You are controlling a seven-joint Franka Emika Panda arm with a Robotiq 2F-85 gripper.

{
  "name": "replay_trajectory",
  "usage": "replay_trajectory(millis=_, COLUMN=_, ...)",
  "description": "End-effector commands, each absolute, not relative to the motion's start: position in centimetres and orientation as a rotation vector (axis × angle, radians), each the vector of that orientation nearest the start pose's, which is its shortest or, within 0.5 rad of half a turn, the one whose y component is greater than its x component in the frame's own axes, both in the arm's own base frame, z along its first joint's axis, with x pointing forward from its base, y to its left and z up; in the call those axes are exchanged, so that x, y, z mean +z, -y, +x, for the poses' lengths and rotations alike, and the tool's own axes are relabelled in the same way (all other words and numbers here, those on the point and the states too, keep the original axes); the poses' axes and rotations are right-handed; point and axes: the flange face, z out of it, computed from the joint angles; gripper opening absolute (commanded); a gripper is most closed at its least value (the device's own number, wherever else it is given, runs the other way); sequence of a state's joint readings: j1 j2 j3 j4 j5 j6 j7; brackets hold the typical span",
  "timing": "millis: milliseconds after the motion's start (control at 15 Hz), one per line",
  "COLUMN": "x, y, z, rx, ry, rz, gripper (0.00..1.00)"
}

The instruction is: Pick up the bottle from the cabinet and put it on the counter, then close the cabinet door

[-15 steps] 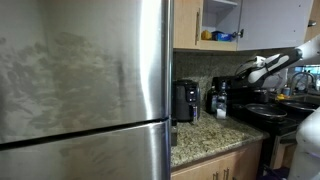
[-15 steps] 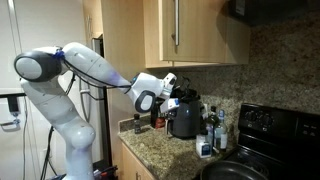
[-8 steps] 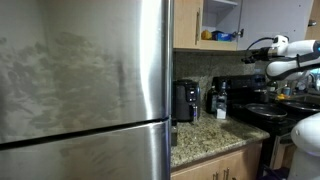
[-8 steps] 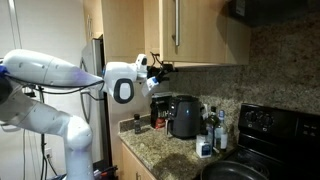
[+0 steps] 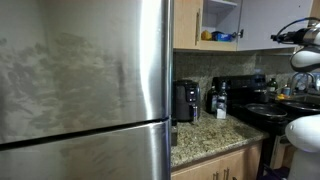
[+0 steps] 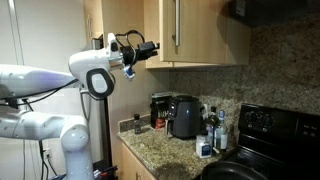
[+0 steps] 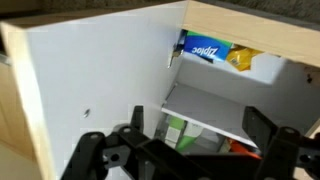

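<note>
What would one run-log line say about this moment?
stage: before grasp | fingers: open, empty | facing: cabinet interior | cabinet door: open

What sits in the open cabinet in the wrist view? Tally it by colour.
Blue: 1, Ziploc box
Yellow: 1, pack beside it
Green: 2, items
Orange-red: 1, item, mostly hidden
Total: 5
</note>
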State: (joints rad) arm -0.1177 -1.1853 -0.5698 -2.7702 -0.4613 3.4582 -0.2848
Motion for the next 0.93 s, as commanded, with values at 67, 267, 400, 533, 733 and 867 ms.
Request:
replay_trajectory(millis=67, x=69.3, y=20.4, z=8.4, rx=-2.925, ry=-0.465, rz=-1.998, gripper=1.00)
replay_trajectory(millis=267, x=70.4, y=20.1, z=3.3, rx=-3.000, ry=-0.698, rz=-1.804, gripper=1.00)
replay_trajectory(millis=400, x=70.7, y=20.4, z=0.9, rx=-2.999, ry=-0.880, rz=-1.684, gripper=1.00)
replay_trajectory(millis=533, x=70.9, y=20.6, z=0.7, rx=-3.009, ry=-0.827, rz=-1.672, gripper=1.00)
replay_trajectory(millis=733, x=71.1, y=20.4, z=-0.5, rx=-3.025, ry=-0.938, rz=-1.646, gripper=1.00)
replay_trajectory(millis=867, x=72.4, y=22.1, z=1.9, rx=-2.915, ry=-0.944, rz=-1.697, gripper=1.00)
